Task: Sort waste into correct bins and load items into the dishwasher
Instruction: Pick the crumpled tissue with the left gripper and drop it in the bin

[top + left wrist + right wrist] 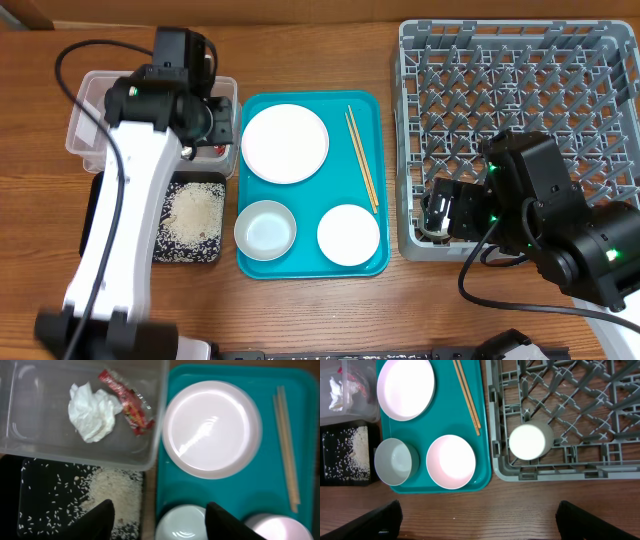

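Observation:
On the teal tray lie the white plate, chopsticks, white bowl and pink bowl. The clear tub holds the napkin and wrapper. Rice lies in the black tray. The tiny white cup sits in the grey rack near its front left corner. My left gripper is open and empty, above the right edge of the clear tub. My right gripper is open and empty over the front left part of the rack.
The tub, black tray and teal tray stand close together on the left, and the rack fills the right. My left arm covers part of the tub and black tray from overhead. Wooden table shows in front of the tray.

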{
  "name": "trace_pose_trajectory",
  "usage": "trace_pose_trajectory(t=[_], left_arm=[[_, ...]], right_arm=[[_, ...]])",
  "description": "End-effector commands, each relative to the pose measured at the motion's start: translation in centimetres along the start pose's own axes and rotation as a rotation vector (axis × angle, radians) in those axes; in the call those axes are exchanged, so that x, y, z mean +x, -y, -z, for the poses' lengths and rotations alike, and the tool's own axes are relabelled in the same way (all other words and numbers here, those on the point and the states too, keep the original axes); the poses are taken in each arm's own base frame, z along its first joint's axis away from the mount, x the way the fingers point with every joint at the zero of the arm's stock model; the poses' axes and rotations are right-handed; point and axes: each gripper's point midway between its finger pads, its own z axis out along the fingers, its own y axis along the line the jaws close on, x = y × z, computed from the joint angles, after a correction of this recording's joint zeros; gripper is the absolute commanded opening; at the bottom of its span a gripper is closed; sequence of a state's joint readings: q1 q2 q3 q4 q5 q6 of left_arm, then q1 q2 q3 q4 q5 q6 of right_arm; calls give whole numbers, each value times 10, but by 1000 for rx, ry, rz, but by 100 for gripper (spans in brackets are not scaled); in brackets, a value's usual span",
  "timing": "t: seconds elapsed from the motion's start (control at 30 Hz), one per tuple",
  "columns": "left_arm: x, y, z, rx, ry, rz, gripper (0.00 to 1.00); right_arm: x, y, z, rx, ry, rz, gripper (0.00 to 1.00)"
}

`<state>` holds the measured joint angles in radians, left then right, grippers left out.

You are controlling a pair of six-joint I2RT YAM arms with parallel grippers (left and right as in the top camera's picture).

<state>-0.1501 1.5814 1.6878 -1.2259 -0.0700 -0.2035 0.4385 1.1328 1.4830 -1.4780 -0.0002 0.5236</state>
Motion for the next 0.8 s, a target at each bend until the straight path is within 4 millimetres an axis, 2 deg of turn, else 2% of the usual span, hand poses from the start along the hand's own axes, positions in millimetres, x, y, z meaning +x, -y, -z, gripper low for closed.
trace_pose_trajectory(t=[0.0, 0.03, 0.07, 0.13, 0.23, 0.33, 0.5, 0.67, 0.77], left_arm=[[9, 21, 76, 57, 159, -64, 68], [20, 17, 102, 24, 214, -52, 75], [27, 13, 116, 3, 244, -46, 100], [41, 11, 138, 6, 280, -69, 100], [65, 25, 162, 129, 295, -112, 100], [77, 22, 183, 174, 346, -111, 100], [82, 16, 193, 184, 377, -106, 100], [78, -5, 185, 67, 419, -113, 100], [70, -2, 176, 101, 512, -149, 100]], right_arm=[[-2, -1, 3, -9, 12, -1, 100], [-2, -1, 3, -9, 12, -1, 100], [-2, -1, 3, -9, 12, -1, 100], [-2, -1, 3, -9, 12, -1, 100], [-2, -1, 3, -9, 12, -1, 100], [-2, -1, 3, -9, 12, -1, 100], [-2, -1, 3, -9, 12, -1, 100], [-2, -1, 3, -9, 12, -1, 100], [-2, -1, 3, -9, 12, -1, 100]])
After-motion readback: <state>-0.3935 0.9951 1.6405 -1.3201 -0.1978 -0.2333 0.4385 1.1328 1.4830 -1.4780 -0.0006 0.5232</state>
